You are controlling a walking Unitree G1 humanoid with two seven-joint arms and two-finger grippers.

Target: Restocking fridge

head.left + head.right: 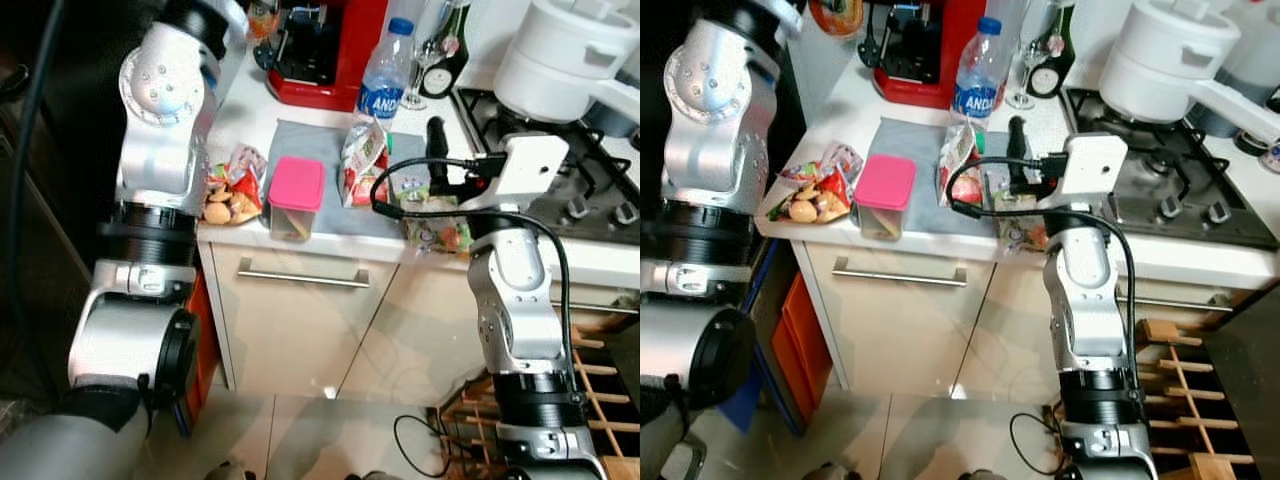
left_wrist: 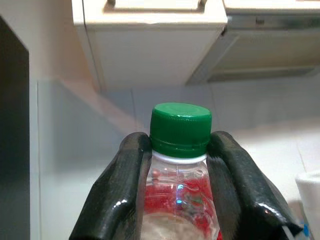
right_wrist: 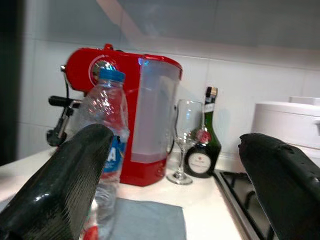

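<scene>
The left tool [image 2: 177, 175] pinches a green-capped bottle [image 2: 180, 150] at the neck just under the cap, both fingers pressed to the plastic; gripping there likely lets the collar keep it from slipping while it is carried upright toward the fridge. The right tool [image 3: 170, 185] is spread wide and hovers over the table [image 1: 240, 110], near the water bottle [image 1: 385, 70], which looks like the next pick. More stock waits on the grey mat [image 1: 300, 150]: a pink-lidded box [image 1: 295, 195], a snack bag [image 1: 362, 160] and, off the mat at the table's edge, a bag of pastries [image 1: 230, 195]. Red coffee machine [image 1: 325, 50] stands behind
</scene>
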